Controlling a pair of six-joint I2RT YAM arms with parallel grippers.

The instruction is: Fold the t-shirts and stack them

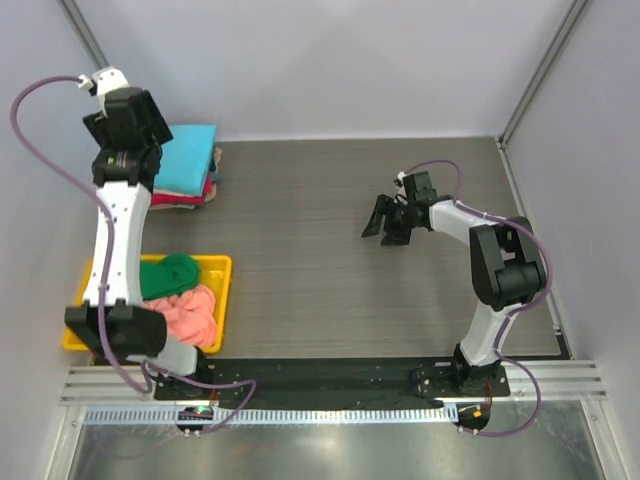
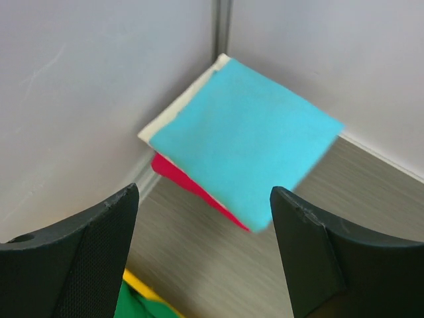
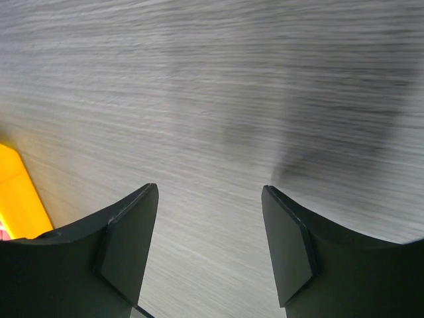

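Note:
A folded stack of t-shirts lies in the back left corner: a turquoise-blue shirt [image 1: 190, 160] on top, a red one [image 1: 207, 190] under it. In the left wrist view the turquoise shirt [image 2: 245, 139] covers the red shirt [image 2: 179, 175] and a cream-white shirt [image 2: 179, 109]. My left gripper [image 1: 135, 120] hangs open and empty above the table just in front of the stack, its fingers [image 2: 205, 199] apart. A green shirt [image 1: 170, 272] and a salmon-pink shirt [image 1: 190, 310] lie crumpled in the tray. My right gripper [image 1: 385, 222] is open and empty over bare table [image 3: 210, 192].
The yellow plastic tray [image 1: 218, 268] sits at the front left beside the left arm; its edge shows in the left wrist view [image 2: 142, 286] and the right wrist view [image 3: 16, 192]. White walls enclose the table at the back and on both sides.

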